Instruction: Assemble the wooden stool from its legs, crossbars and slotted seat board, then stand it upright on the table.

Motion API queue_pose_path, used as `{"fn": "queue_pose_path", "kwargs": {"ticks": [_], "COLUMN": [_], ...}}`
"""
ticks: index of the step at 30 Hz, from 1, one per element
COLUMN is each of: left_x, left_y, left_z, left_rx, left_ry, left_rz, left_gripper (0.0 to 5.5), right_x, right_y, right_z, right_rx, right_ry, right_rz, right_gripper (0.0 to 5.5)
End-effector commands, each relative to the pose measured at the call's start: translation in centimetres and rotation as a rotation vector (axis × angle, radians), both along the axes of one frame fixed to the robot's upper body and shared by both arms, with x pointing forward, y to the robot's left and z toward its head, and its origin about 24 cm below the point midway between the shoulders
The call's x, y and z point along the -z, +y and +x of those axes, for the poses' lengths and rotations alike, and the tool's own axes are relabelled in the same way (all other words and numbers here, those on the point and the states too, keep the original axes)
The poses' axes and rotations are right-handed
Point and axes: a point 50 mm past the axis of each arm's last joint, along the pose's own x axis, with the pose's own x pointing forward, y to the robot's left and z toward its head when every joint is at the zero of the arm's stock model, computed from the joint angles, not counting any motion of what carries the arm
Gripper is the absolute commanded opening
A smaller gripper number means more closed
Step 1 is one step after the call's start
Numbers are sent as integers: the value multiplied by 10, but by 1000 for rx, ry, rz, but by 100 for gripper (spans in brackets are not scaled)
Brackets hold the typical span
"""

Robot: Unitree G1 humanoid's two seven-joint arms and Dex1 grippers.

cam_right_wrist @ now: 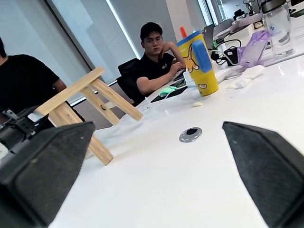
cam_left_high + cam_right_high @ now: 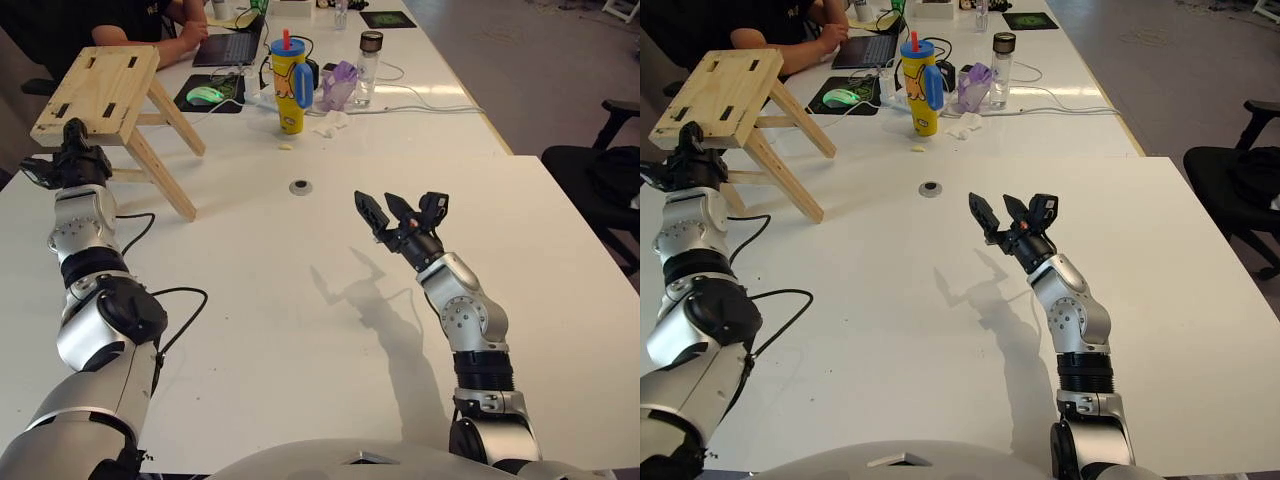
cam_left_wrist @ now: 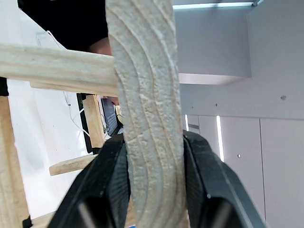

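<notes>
Stool [image 2: 100, 85] assembled, seemingly tipped on counter [image 2: 300, 340]; left gripper [image 2: 72, 150] pinches the seat board's edge, right gripper [image 2: 398, 212] fingers spread; next: settle level, release.

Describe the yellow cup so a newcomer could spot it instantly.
On the white table, look right of the wooden stool. The yellow cup stands between the green mouse and the clear bottle; only it has a blue lid and red straw.
</notes>
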Motion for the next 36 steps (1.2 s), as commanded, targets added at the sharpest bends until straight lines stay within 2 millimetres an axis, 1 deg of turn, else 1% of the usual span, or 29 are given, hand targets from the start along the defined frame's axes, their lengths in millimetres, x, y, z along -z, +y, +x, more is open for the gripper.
{"fn": "queue_pose_path", "kwargs": {"ticks": [1, 2, 3, 5, 6, 8, 10, 14, 18, 20, 22, 23, 26, 28, 30, 32, 35, 36], "left_x": [32, 29, 27, 22, 19, 14, 10, 6, -3, 1, 15, 22, 50, 59, 60, 55, 38, 34], "left_y": [-12, -12, -12, -12, -13, -11, -11, -13, -18, -19, -20, -24, -41, -51, -65, -80, -102, -108], "left_z": [0, 1, 1, 2, 2, 2, 1, -3, -20, -31, -47, -55, -74, -76, -68, -59, -48, -44], "left_rx": [49, 47, 48, 42, 42, 25, 18, 25, 59, 53, 53, 67, 112, 146, 195, 254, 330, 359], "left_ry": [146, 129, 112, 76, 62, 30, 9, -37, -198, -198, -141, -110, 8, 57, 97, 108, 78, 68], "left_rz": [63, 64, 68, 67, 71, 58, 39, 9, -48, -53, -29, -4, 67, 109, 208, 351, 595, 645], "left_gripper": [201, 207, 228, 251, 274, 297, 335, 392, 457, 486, 524, 537, 537, 537, 537, 537, 537, 537], "right_x": [1, 2, 3, 5, 6, 8, 10, 15, 26, 28, 28, 27, 26, 25, 25, 22, 15, 12], "right_y": [-1, -1, 0, 3, 4, 5, 6, 6, 6, 6, 7, 6, 6, 6, 6, 7, 8, 10], "right_z": [1, 1, 0, -1, -1, -3, -4, -8, -14, -17, -19, -19, -19, -17, -14, -9, 3, 6], "right_rx": [-10, -12, -16, -29, -32, -37, -45, -48, -45, -50, -54, -54, -53, -42, -8, 41, 200, 247], "right_ry": [8, 12, 16, 24, 26, 30, 37, 50, 77, 84, 85, 84, 78, 70, 66, 49, 17, 23], "right_rz": [-10, -12, -16, -14, -12, -11, -18, -29, -43, -43, -41, -40, -42, -48, -64, -102, -254, -278], "right_gripper": [499, 499, 499, 499, 499, 499, 499, 499, 499, 499, 499, 499, 499, 499, 499, 499, 499, 499]}}
